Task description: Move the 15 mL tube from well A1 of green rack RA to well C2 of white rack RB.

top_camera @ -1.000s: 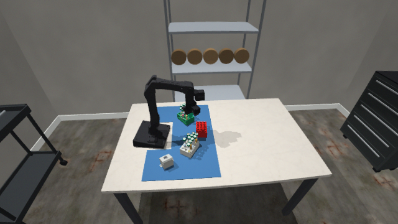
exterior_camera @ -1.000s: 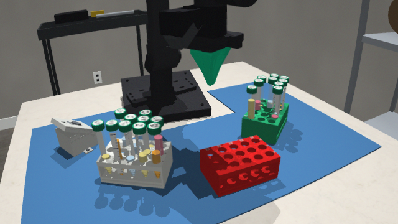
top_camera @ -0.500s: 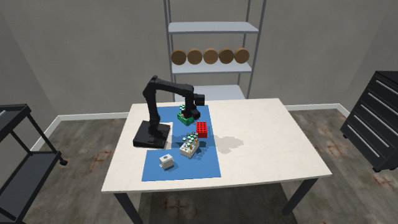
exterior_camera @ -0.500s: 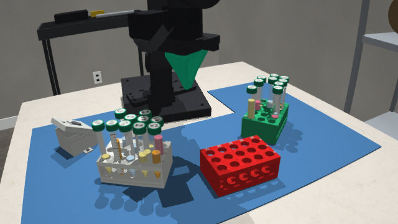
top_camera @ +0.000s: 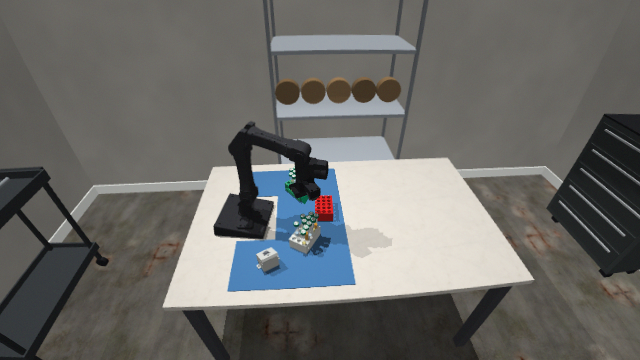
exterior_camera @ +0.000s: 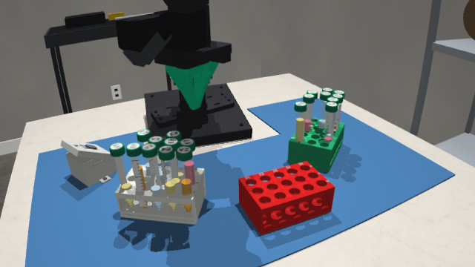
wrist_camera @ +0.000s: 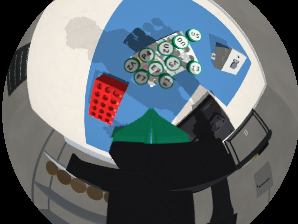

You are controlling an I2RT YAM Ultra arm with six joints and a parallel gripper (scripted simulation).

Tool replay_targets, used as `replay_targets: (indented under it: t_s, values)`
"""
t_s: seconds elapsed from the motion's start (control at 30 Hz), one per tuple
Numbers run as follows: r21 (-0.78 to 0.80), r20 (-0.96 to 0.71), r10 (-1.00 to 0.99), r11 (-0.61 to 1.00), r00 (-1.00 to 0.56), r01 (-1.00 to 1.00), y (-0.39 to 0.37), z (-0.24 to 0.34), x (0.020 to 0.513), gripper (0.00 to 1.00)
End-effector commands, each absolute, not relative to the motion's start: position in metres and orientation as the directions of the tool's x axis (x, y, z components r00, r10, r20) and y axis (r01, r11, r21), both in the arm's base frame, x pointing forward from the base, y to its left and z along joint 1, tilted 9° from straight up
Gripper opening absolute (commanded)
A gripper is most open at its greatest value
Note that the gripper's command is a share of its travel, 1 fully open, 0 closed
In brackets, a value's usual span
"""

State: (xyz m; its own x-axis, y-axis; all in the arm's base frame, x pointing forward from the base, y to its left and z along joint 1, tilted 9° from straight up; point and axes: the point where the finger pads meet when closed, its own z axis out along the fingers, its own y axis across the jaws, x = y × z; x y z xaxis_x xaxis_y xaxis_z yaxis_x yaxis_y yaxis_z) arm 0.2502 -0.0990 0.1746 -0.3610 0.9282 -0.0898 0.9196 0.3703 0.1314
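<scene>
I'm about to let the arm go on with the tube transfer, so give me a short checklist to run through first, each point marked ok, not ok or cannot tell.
1. Gripper holds nothing: ok; fingers shut, empty, hanging above the bench.
2. Fingers open enough to take a tube: not ok.
3. Green rack level on the blue mat: ok.
4. White rack level on the mat: ok.
5. Target well in the white rack free: cannot tell; caps crowd it.
6. Red rack without tubes: ok.
</scene>
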Motion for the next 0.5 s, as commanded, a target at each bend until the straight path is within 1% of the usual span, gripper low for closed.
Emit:
replay_targets:
  t_s: [0.0, 0.47]
  values:
    - [0.136, -0.105, 0.918, 0.394, -0.382, 0.909, -0.11, 0.178, 0.248, 0.0]
    - [0.135, -0.106, 0.918, 0.394, -0.382, 0.909, -0.145, 0.176, 0.229, 0.0]
